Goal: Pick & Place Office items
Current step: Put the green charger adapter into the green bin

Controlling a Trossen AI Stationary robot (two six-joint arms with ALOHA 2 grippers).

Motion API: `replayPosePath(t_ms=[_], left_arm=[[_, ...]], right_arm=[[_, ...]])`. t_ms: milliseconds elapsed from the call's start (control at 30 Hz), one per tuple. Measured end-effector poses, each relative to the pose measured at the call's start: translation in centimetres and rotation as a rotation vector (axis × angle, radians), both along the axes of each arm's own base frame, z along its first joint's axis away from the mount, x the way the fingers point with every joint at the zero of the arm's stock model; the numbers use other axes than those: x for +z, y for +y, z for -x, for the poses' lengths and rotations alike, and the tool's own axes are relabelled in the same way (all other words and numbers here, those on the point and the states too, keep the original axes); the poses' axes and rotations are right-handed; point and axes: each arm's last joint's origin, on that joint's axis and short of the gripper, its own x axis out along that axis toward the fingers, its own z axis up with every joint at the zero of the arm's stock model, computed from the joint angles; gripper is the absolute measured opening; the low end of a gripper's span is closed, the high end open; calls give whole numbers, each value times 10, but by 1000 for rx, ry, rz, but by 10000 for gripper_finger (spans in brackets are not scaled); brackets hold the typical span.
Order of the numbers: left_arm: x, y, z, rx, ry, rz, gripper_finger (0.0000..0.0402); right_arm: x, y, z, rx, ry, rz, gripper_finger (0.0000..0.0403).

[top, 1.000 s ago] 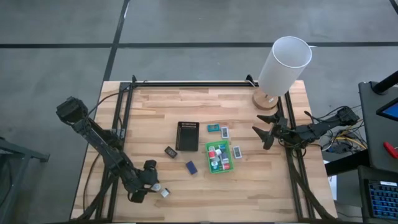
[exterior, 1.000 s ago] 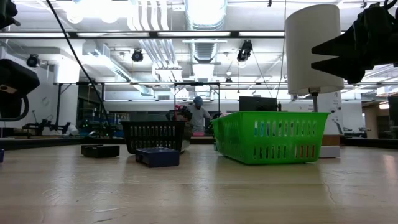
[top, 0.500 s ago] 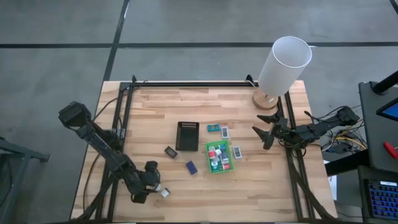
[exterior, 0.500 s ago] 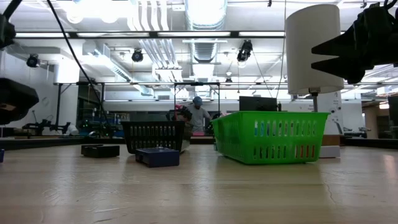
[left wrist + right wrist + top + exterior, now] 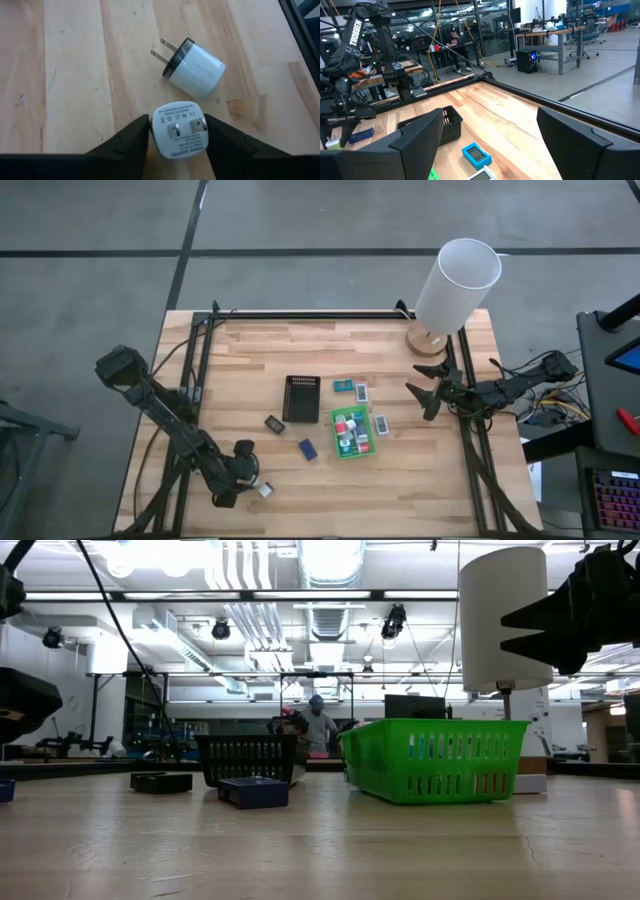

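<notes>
The left arm had come down a little. Its gripper [image 5: 176, 131] squeezed one white plug [image 5: 179, 129], probably to lift it. The right gripper [image 5: 424, 401] waited, fingers wide apart.

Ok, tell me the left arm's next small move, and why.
Probably finish closing, then lift. The left pincer has its fingers on either side of a white plug adapter lying on the table. A second white adapter lies just beyond it, apart, so lift straight up.
</notes>
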Motion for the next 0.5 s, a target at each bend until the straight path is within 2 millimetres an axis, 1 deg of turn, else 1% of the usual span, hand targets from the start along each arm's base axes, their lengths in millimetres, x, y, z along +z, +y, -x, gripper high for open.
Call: replayPosePath(t_ms=[133,400,500], left_arm=[[0,0,0,2,-5,2,135],[1,0,-1,2,-7,5,136],[1,-1,-1,0,-8,4,146]], right_arm=[[0,0,0,0,0,0,325],[0,0,0,-1,0,0,323],[0,0,0,0,0,0,319]])
